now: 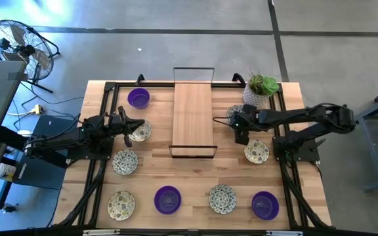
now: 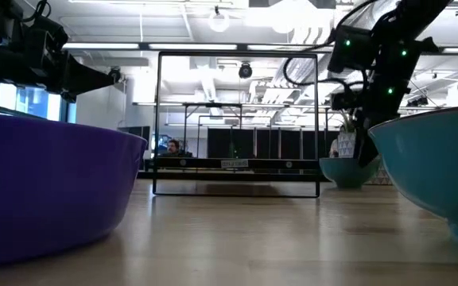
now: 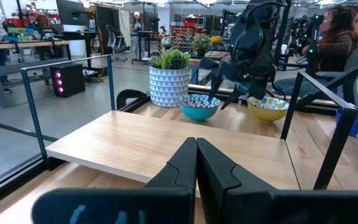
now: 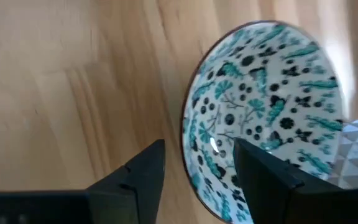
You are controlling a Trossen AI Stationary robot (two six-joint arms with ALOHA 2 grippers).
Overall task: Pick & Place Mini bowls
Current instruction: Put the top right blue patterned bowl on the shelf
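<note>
Bowls all over this table, with a raised wooden board (image 1: 193, 111) in the middle that's handy for placing everything else. Right gripper (image 4: 194, 165) is hanging just off the board's right edge, pointing down with its fingers apart, straddling the rim of a patterned bowl (image 4: 267, 112) that has a teal leaf print inside. That bowl sits right beside the white pot with the green plant (image 1: 260, 89), at the board's far right corner. Another speckled bowl (image 1: 256, 151) is a bit nearer on the same side of the board.

Left gripper (image 3: 196, 163) is on the board's left side, level with its middle, fingers pressed together with nothing in them, aimed across the board. It hovers by a speckled bowl (image 1: 140, 131). A purple bowl (image 1: 138, 98) sits near the board's far left corner, and one more speckled bowl (image 1: 125, 161) lies off its near left corner.

Along the table edge nearest the board's front: speckled (image 1: 121, 204), purple (image 1: 168, 199), speckled (image 1: 222, 198), purple (image 1: 265, 204).
</note>
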